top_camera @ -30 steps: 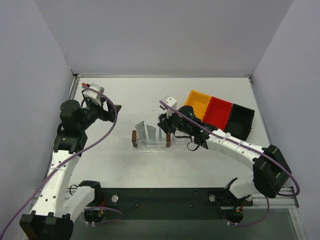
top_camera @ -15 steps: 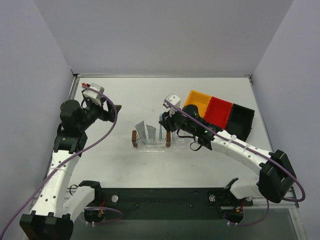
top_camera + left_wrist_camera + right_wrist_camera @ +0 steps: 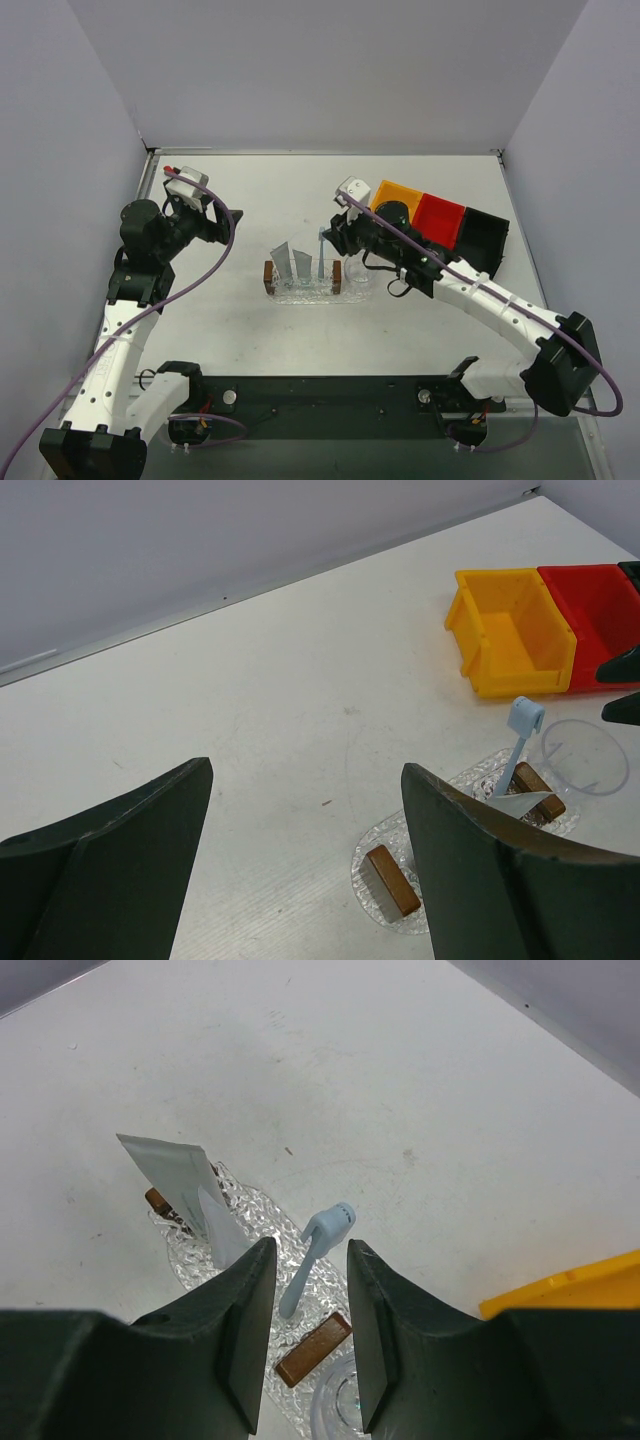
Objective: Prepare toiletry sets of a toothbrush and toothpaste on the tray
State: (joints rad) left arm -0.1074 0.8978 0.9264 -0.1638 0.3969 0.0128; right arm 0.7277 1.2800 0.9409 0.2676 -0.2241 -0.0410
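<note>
Pale-blue toothbrush (image 3: 318, 1255) leans head-up on the glittery tray (image 3: 252, 1210) near the silvery toothpaste (image 3: 170, 1165); right gripper (image 3: 334, 233) narrowly parted, empty; left gripper (image 3: 305, 770) spread wide.

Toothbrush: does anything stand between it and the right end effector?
Nothing visible does. In the right wrist view the toothbrush stands on the tray, seen straight through the gap of the open right end effector.

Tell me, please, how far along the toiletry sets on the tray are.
Done: two toothpaste tubes and one toothbrush stand on the tray. In hand: nothing; the right gripper hangs open by the toothbrush, the left gripper is open, well away. Left: seemingly a second toothbrush for the other tube; none is in view.
</note>
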